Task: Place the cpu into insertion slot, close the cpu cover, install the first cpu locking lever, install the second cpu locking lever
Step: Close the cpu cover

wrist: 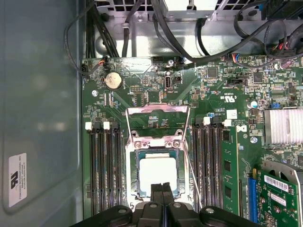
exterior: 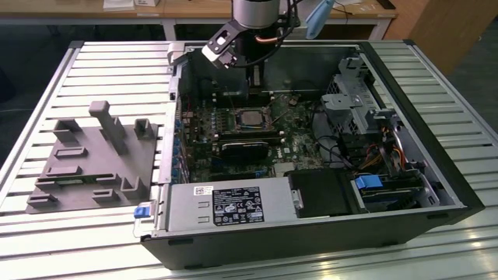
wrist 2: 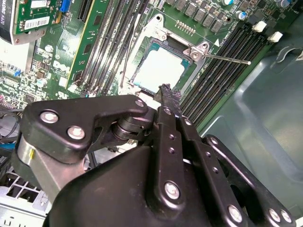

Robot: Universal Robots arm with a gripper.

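Black pincer (wrist: 162, 187), apparently closed, near cpu (wrist: 156, 172)

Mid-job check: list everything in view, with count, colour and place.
table: 1, silvery, slatted
computer case: 1, black, open, on table
motherboard: 1, green, inside case
insertion slot: 1, black-framed, on motherboard
cpu: 1, silver-grey, seated in slot
cpu cover: 1, silvery, flipped open
memory slots: two banks, black, flanking slot
power supply: 1, grey, inside case
fixture: 1, grey, exterior view's left
gripper: 1, black, shut, empty, near cpu's edge
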